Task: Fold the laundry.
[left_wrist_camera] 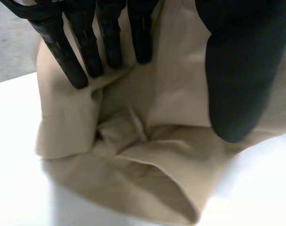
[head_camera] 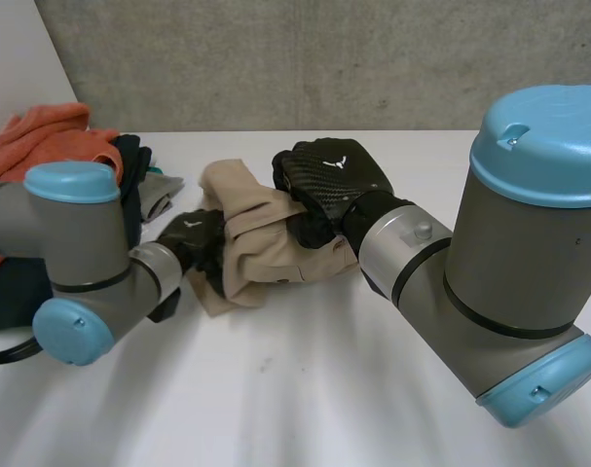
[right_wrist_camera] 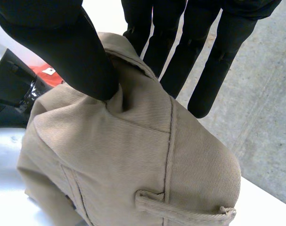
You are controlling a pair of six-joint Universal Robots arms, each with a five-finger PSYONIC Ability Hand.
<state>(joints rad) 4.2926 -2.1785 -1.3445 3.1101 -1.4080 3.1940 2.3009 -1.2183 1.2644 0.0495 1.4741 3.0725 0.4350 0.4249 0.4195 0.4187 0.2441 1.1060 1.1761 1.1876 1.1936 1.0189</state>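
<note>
At the far left corner of the white tabletop (head_camera: 305, 389) a laundry pile (head_camera: 52, 136) is heaped. Toward the middle, a crumpled beige garment (head_camera: 266, 248) is pinched at its right side between thumb and fingers of the right hand (head_camera: 329, 180); its left edge is clasped likewise by the left hand (head_camera: 193, 238).

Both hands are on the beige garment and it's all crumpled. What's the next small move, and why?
Probably draw the hands slowly apart to stretch the cloth out. The beige trousers sit bunched in a lump on the table. The left hand pinches one edge, and the right hand clamps the opposite side near a belt loop, so no flat layer is ready for folding.
</note>
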